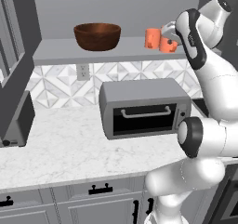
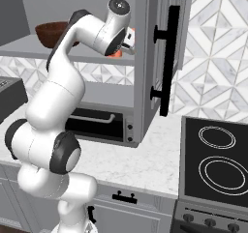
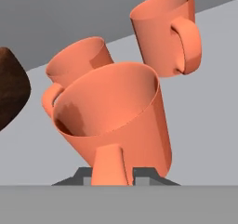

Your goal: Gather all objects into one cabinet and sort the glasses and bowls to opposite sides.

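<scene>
Fingers (image 3: pixel 110 179) are squeezed tight on the handle of the nearest orange mug (image 3: pixel 116 121). You've got it at the right end of the cabinet shelf (image 1: pixel 60 51), w/ two more mugs (image 3: pixel 167 30) close behind. Brown bowl (image 1: pixel 97 36) sits well left.

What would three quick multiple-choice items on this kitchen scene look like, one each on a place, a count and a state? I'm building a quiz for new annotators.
1. Where does the dark brown bowl sit?
A. on the marble counter
B. on the grey cabinet shelf
C. on the stovetop

2. How many orange mugs does the hand view show?
A. one
B. two
C. three

3. What is the gripper doing?
A. hanging open
B. shut on the nearest mug, by its handle
C. shut on the bowl

Answers:
1 B, the bowl rests at the shelf's left end.
2 C, one near mug, two behind it.
3 B, the handle sits between the fingertips.
</scene>
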### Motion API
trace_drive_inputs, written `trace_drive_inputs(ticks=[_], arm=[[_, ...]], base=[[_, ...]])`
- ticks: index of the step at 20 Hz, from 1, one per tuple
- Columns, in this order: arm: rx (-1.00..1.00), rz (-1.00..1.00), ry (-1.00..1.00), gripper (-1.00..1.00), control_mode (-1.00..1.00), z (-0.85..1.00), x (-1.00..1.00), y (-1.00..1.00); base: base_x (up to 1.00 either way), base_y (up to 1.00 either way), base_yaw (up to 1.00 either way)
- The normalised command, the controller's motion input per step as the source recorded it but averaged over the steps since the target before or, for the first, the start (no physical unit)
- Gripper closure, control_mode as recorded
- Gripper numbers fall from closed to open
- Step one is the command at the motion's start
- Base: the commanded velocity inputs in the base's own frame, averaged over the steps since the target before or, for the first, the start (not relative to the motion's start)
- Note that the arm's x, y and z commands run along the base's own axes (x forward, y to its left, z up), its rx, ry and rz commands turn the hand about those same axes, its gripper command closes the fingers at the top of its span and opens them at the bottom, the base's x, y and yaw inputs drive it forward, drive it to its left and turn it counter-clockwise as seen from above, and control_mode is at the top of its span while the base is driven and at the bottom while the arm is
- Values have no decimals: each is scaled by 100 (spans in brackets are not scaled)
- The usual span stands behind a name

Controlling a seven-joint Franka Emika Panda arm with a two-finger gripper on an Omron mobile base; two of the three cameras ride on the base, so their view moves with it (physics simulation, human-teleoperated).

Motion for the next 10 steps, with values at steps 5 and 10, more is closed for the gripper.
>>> trace_drive_inputs(ticks=[5, 10], arm=[[0, 0, 0, 100, -100, -6, 22, -2], [0, 0, 0, 100, -100, 0, 0, 0]], base=[[0, 0, 0], [0, 0, 0]])
